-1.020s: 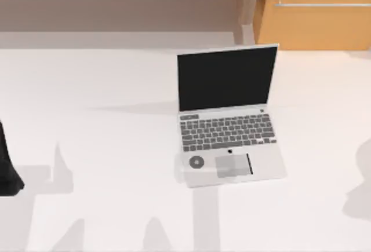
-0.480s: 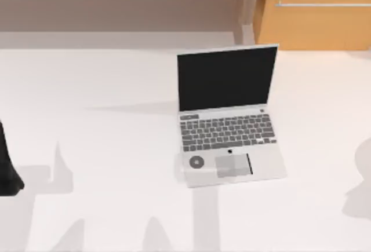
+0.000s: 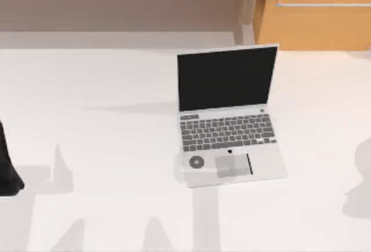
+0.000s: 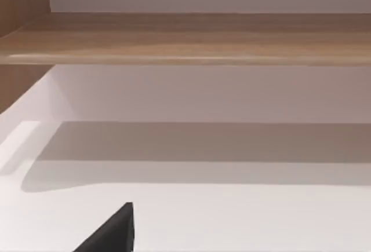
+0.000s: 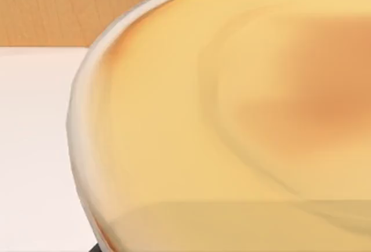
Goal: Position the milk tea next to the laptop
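Silver laptop open mid-table, nothing set beside it. Creamy milk tea close under the right wrist camera; grip cannot be told. Left arm parked at left edge. Placement not yet done.

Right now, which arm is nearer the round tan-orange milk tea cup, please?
Right: its wrist camera looks closely onto the cup; the left arm is parked by the table's left edge.
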